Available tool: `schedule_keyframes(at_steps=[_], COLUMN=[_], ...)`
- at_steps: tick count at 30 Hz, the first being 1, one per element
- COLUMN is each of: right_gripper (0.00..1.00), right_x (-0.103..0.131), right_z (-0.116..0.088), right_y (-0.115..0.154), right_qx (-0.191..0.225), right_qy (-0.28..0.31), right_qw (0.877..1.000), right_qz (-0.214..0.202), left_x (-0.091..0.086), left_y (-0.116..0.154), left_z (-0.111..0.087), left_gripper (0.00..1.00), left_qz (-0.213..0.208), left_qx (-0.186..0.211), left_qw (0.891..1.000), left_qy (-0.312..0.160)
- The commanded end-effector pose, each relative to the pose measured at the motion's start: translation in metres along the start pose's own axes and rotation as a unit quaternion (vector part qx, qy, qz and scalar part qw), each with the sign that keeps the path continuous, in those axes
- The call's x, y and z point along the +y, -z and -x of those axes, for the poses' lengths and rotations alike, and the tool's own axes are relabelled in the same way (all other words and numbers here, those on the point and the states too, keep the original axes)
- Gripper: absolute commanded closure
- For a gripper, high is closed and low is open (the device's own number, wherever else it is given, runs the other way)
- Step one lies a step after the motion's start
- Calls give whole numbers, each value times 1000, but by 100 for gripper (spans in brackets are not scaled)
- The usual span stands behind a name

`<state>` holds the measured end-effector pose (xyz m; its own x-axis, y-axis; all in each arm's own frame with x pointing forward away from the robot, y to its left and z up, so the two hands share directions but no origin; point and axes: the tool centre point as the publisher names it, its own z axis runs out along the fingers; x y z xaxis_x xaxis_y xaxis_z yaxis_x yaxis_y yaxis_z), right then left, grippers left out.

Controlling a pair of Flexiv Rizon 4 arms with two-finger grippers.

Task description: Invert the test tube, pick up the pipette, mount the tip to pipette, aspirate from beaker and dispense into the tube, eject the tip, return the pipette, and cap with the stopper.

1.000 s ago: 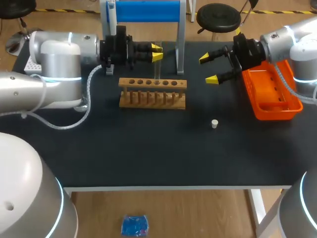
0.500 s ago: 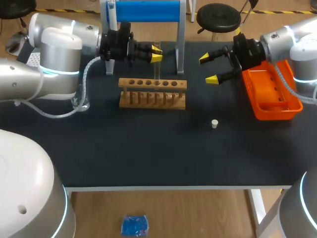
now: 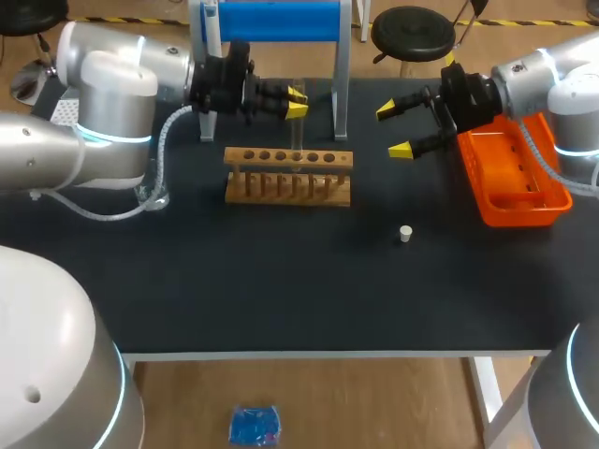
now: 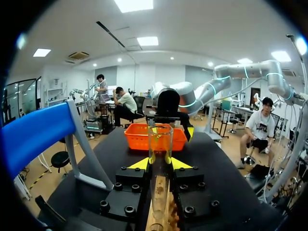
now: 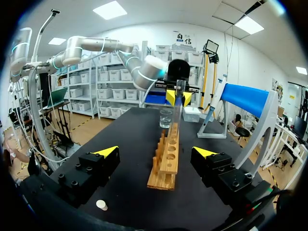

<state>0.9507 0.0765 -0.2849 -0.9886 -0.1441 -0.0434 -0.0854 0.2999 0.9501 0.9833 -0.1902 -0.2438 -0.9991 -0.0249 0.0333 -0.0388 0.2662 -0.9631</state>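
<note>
The bench (image 3: 281, 299) is a flat black surface. On it I count one wooden rack (image 3: 288, 176) with six holes, one test tube (image 4: 160, 137), one white stopper (image 3: 405, 234), one beaker (image 5: 166, 118), one orange tray (image 3: 552, 201) and one blue-topped stand (image 3: 276, 21). My left fingers (image 3: 296, 100) are clenched on the test tube from both sides, holding it upright with its open end up, over the rack toward the far edge. My right fingers (image 3: 393, 130) are spread wide, grasping nothing, and hover in the gap between the rack and the tray at the right edge. The stopper lies well apart from the rack, toward the near edge. The beaker stands past the rack's left end.
</note>
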Motion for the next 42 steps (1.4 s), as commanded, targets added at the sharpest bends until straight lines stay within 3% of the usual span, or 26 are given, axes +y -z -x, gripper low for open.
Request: schedule_keyframes(at_steps=[1, 42], right_gripper=[0, 0], right_x=[-1, -1], right_z=[1, 1], right_y=[0, 0], right_qx=[1, 1], right_qy=[0, 0], right_qw=[1000, 1000], right_qz=[0, 0], left_x=[4, 30], left_y=[-2, 2], left_z=[-3, -4], left_gripper=[100, 100], left_qz=[-5, -49], left_qx=[-5, -52], left_qw=[1000, 997], left_qy=[0, 4])
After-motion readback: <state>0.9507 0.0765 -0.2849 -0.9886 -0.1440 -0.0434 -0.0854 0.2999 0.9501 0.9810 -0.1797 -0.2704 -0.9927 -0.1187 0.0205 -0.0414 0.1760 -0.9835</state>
